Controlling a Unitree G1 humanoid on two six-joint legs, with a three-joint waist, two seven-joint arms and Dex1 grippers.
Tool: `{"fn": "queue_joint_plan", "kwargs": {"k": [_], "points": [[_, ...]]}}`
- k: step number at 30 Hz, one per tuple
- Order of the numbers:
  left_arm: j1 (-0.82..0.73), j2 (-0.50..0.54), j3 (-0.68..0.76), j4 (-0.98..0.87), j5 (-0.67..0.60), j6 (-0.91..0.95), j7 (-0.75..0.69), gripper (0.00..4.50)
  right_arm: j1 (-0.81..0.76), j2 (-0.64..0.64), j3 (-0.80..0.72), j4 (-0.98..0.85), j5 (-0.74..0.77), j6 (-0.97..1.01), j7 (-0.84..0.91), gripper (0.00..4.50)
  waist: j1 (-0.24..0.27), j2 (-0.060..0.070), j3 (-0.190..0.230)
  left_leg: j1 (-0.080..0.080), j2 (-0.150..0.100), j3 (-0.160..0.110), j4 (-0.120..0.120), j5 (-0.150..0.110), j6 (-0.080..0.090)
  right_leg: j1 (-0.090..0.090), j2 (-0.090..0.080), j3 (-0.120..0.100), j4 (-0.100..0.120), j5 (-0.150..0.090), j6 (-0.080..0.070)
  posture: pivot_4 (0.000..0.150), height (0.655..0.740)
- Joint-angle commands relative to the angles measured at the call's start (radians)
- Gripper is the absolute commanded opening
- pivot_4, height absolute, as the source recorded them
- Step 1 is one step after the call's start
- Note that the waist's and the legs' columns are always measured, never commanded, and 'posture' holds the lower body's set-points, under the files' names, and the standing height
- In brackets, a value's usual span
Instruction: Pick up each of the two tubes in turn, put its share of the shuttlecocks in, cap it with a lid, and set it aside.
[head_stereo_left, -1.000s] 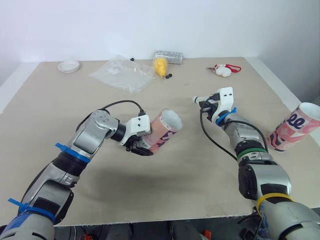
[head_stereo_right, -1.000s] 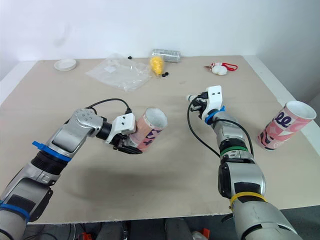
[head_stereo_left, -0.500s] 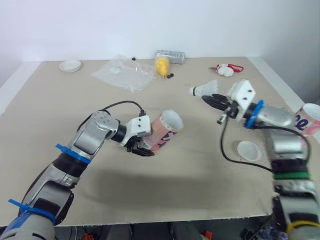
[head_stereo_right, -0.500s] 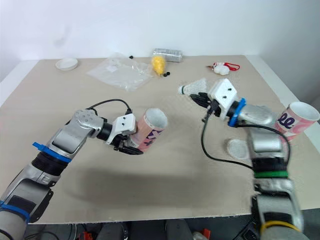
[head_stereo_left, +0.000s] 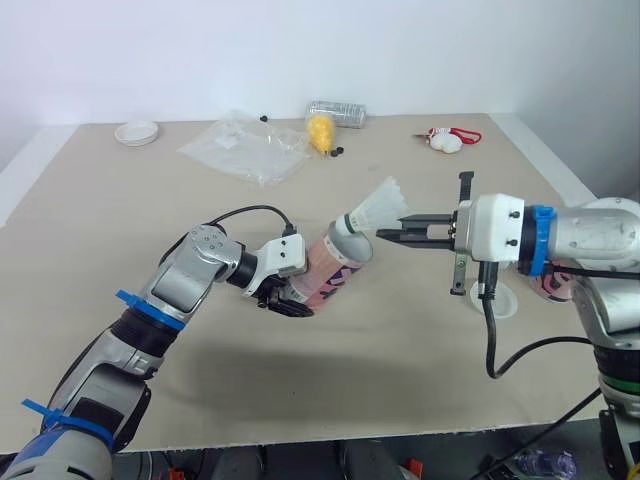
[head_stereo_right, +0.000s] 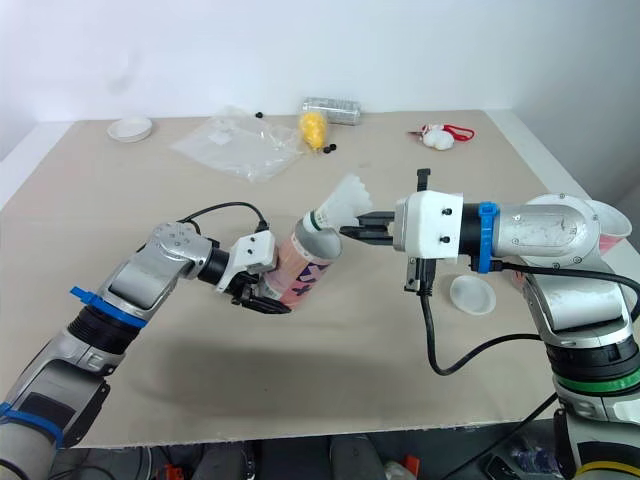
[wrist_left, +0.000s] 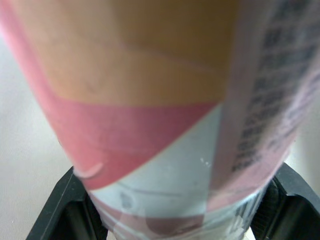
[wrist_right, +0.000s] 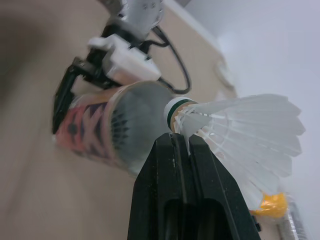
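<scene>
Left end effector (head_stereo_left: 288, 298): clenched on the lower end of the pink-and-white tube (head_stereo_left: 335, 268); black fingers (wrist_left: 70, 212) pressed to either side of it in the left wrist view.
Tube: held with its lower end on the middle of the table (head_stereo_left: 120, 250), tilted with the open mouth raised and turned toward the right arm.
Right end effector (head_stereo_left: 388, 231): pinched tight on a white shuttlecock (head_stereo_left: 378, 207), gripping low on the feather skirt, just behind the cork.
Shuttlecock: cork end, ringed with a green band, right at the upper rim of the tube's mouth; feathers fanning up and away from the tube; cannot tell whether the cork is past the rim.
Lid (head_stereo_left: 497, 301): white and round, lying flat on the table under the right forearm, well apart from the held tube.
Second tube (head_stereo_left: 550, 285): same pink pattern, at the right side of the table, mostly hidden behind the right arm.
Second lid (head_stereo_left: 135, 132): white, near the far left corner of the table.
Plastic bag (head_stereo_left: 245, 148): clear and crumpled, on the far part of the table.
Yellow object (head_stereo_left: 320, 130): just beside the bag, with small black bits (head_stereo_left: 338, 152) next to it; too small to name.
Clear container (head_stereo_left: 337, 110): lying at the far edge, behind the yellow object.
White-and-red item (head_stereo_left: 447, 140): far right of the table, too small to name.
</scene>
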Motion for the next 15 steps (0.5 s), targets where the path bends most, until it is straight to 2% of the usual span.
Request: {"fn": "queue_joint_plan", "kwargs": {"k": [1, 8, 11, 13, 14, 15], "points": [[-0.008, 0.006, 0.002, -0.017, -0.004, -0.002, 0.001, 2.9, -0.002, -0.02, -0.012, -0.015, 0.009, -0.023, 0.026, 0.06, 0.0, 0.0, 0.0, 0.0, 0.0, 0.0, 0.0, 0.0, 0.0, 0.0, 0.0, 0.0, 0.0, 0.0, 0.0, 0.15, 0.74], [-0.008, 0.0, 0.0, -0.017, -0.003, -0.001, 0.01, 2.9, -0.038, 0.003, 0.04, -0.003, 0.006, -0.03, 0.071, 0.06, 0.0, 0.0, 0.0, 0.0, 0.0, 0.0, 0.0, 0.0, 0.0, 0.0, 0.0, 0.0, 0.0, 0.0, 0.0, 0.15, 0.74], [-0.008, -0.003, 0.0, -0.021, -0.005, 0.0, 0.012, 2.9, -0.057, 0.006, 0.061, 0.004, 0.015, -0.019, 0.093, 0.82, 0.0, 0.0, 0.0, 0.0, 0.0, 0.0, 0.0, 0.0, 0.0, 0.0, 0.0, 0.0, 0.0, 0.0, 0.0, 0.15, 0.74], [-0.008, -0.003, 0.001, -0.022, -0.005, 0.001, 0.012, 2.9, -0.063, 0.006, 0.064, 0.008, 0.017, -0.015, 0.099, 1.8, 0.001, 0.0, 0.0, 0.0, 0.0, 0.0, 0.0, 0.0, 0.0, 0.0, 0.0, 0.0, 0.0, 0.0, 0.0, 0.15, 0.74], [-0.007, -0.002, 0.001, -0.022, -0.005, 0.001, 0.012, 2.9, -0.069, 0.009, 0.064, 0.011, 0.016, -0.019, 0.099, 1.96, 0.001, 0.0, 0.0, 0.0, 0.0, 0.0, 0.0, 0.0, 0.0, 0.0, 0.0, 0.0, 0.0, 0.0, 0.0, 0.15, 0.74], [-0.006, -0.002, 0.001, -0.024, -0.004, 0.0, 0.013, 2.9, -0.077, 0.013, 0.058, 0.013, 0.027, -0.005, 0.095, 2.7, 0.001, 0.0, 0.0, 0.0, 0.0, 0.0, 0.0, 0.0, 0.0, 0.0, 0.0, 0.0, 0.0, 0.0, 0.0, 0.15, 0.74]]}}
